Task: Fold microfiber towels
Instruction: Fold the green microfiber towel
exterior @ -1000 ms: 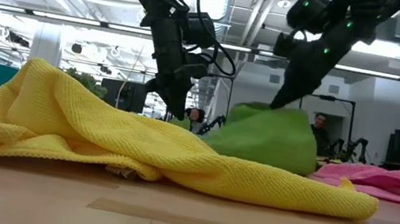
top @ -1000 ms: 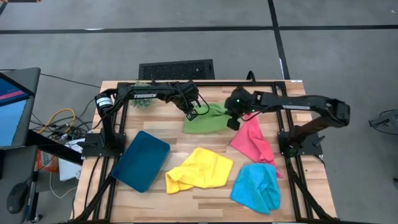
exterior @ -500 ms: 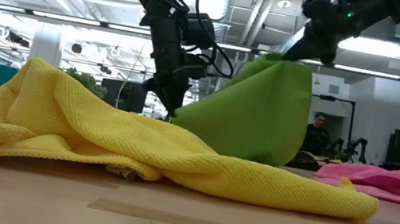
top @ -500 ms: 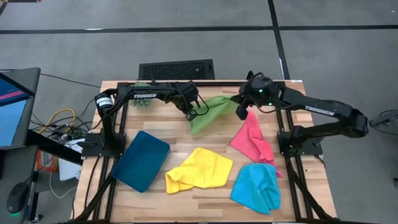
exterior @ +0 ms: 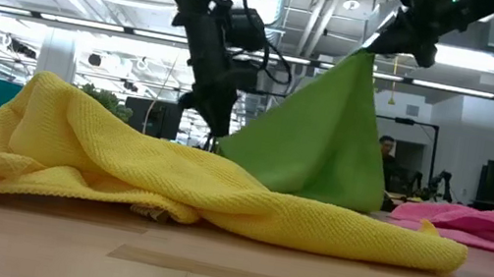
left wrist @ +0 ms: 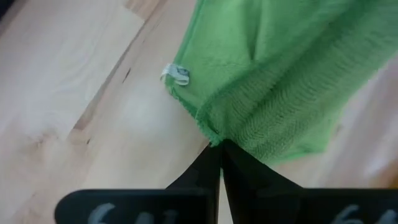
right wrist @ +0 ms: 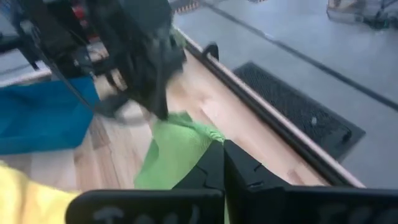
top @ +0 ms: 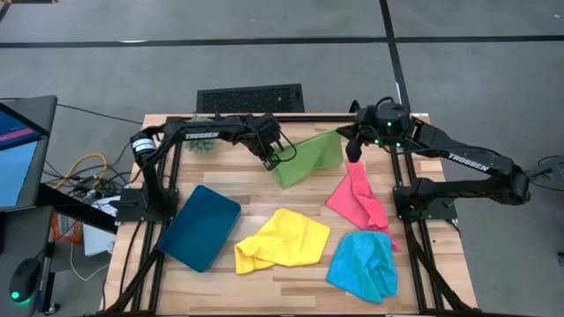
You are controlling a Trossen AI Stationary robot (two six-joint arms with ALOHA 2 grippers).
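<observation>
The green towel (top: 308,157) hangs spread between my two grippers at the table's far middle. My left gripper (top: 274,161) is shut on its left corner, low over the wood. My right gripper (top: 352,150) is shut on its right corner, held high (exterior: 378,48). The pink towel (top: 357,199) lies crumpled under the right arm. Crumpled too, the yellow towel (top: 282,239) and the light blue towel (top: 363,264) lie near the front edge. In the low view, the yellow towel (exterior: 124,164) hides the green towel's lower edge. My left gripper pinches the green towel's left corner (left wrist: 214,139) between its two fingers, coming steeply from above. A white tag (left wrist: 176,74) sits on the hem just beyond. The corner stays low. My right gripper pinches the opposite upper corner (exterior: 367,60) between its fingers, slanting down from the table's right. The cloth hangs below it (right wrist: 177,149), stretched as a sloping sheet toward the left gripper.
A dark teal tray (top: 200,226) lies at the front left. A small green plant ball (top: 201,146) sits at the far left by the left arm. Bare wood shows between the green towel and the yellow one.
My right gripper has risen and drawn back toward the table's far right corner, tipping up toward level, with the green towel's corner. The towel, a low heap a second ago, is now pulled up and spread out. Its left corner has stayed with the left gripper.
</observation>
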